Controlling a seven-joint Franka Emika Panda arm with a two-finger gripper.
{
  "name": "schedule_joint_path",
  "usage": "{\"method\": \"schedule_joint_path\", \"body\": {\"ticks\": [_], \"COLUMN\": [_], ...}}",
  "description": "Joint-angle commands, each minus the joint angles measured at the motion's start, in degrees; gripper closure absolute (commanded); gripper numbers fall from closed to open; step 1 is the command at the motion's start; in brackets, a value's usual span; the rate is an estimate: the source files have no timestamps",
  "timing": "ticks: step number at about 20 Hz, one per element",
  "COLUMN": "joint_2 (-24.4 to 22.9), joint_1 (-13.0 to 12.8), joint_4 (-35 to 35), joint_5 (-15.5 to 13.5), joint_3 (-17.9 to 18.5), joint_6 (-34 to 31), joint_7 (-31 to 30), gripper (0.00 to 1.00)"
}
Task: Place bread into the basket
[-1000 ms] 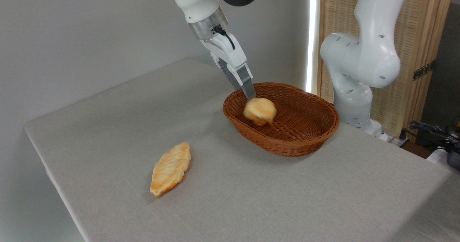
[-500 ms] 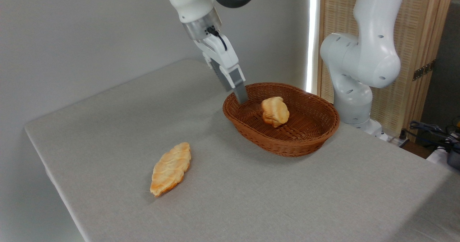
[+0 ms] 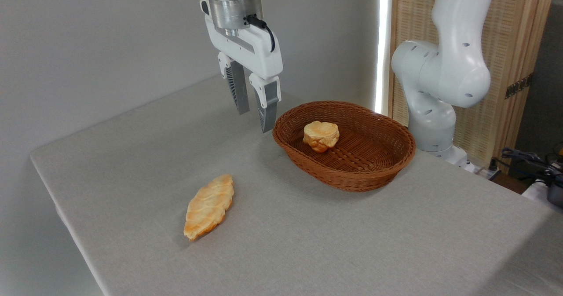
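On a grey-clothed bench, at about 8 o'clock from the middle of the frame, lies a long, flat, leaf-shaped pastry, alone and well apart from everything else. Also the task's item, by the look of it, and untouched.

Further right, above the bench and just left of the basket's rim, hangs the gripper, pointing almost straight down from a vertical wrist, cable looping off its right side. Fingers spread, with clear daylight between them, holding nothing. Tips level with the basket's near-left rim but outside it, at roughly 9 o'clock from the basket, not touching the wicker as far as can be told.

Right again, the oval reddish-brown woven basket, resting flat on the bench. Inside it, toward 10 o'clock of its floor, sits one bread, a small lumpy golden bun with a pale top, settled and free of any grip.

Judged from this: task half done, one bread in the basket, released. Left: the leaf-shaped one to put in, then a retreat of the arm clear of the scene.

At far right, the arm's white base column in front of a slatted wooden screen.
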Motion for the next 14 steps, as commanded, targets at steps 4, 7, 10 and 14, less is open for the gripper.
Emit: {"method": "schedule_joint_path", "body": {"ticks": [4,7,10,14], "joint_2": [3.6,5.3,9.0,12.6], "joint_1": [-0.2,-0.2,-0.2,-0.1], "joint_4": [3.0,5.1,9.3,13.2], "joint_5": [0.1,0.3,0.2,0.2], "joint_3": [4.7,4.8,4.8,5.7], "joint_6": [5.3,6.1,6.3,6.3], "joint_7": [0.8,0.9,0.8,0.8], "gripper": [0.0,0.0,0.0,0.0]}}
